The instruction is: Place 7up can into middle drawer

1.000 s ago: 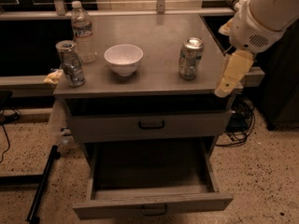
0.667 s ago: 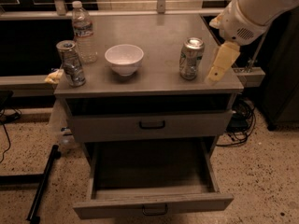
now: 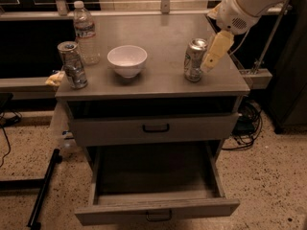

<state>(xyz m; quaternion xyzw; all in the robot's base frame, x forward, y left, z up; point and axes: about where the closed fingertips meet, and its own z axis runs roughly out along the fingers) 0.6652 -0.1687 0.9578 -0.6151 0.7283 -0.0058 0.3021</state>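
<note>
The 7up can [image 3: 194, 60] stands upright on the right part of the cabinet top [image 3: 163, 32]; it is short and silvery with a shiny top. My gripper [image 3: 214, 52], cream-coloured on a white arm, hangs just to the right of the can at its height, very close to its side. The middle drawer [image 3: 156, 209] is pulled out at the bottom of the cabinet, and its grey inside shows nothing in it. The handled drawer front [image 3: 156, 127] above it is shut.
A white bowl [image 3: 127, 60] stands in the middle of the top. A taller dark-patterned can [image 3: 72, 65] and a water bottle [image 3: 85, 32] stand at the left. Cables [image 3: 247, 123] lie on the floor to the right, and a black pole [image 3: 42, 190] to the left.
My gripper has moved left, from beyond the cabinet's right edge to right beside the 7up can. The can and the drawer have not moved.
</note>
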